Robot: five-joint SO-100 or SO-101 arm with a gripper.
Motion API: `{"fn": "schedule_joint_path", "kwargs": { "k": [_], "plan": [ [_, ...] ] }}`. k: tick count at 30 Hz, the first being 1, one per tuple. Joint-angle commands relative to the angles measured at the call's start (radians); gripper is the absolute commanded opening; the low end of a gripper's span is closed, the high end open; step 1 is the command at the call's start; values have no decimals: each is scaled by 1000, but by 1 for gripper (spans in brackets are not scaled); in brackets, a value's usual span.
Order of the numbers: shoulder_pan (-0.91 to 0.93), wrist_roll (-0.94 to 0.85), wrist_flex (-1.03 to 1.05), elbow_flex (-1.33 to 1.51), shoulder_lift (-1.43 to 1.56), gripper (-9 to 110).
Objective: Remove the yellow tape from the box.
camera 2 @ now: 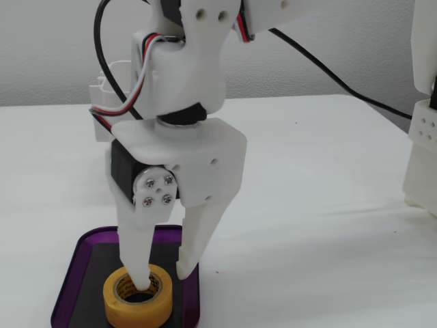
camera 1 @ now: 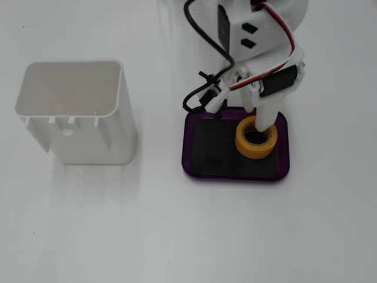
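- The desk (camera 1: 177, 236) is plain white and smooth.
- A white open-topped container (camera 1: 76, 112) stands on it at the left of the top-down fixed view.
- A purple-rimmed box (camera 1: 191, 171) lies right of it, well apart.

Yellow tape (camera 1: 256, 145) with printed brown core, purple-rimmed box (camera 1: 189, 147) with black floor, white claw (camera 2: 162, 275), white container (camera 1: 76, 112)
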Motion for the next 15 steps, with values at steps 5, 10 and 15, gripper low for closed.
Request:
{"fn": "schedule_joint_path", "kwargs": {
  "k": [5,10,15],
  "plan": [
    [-2,-2,-106,103,12,9],
    [-2,5,-124,123,14,9],
    [-2,9,-124,115,17,-1]
  ]
}}
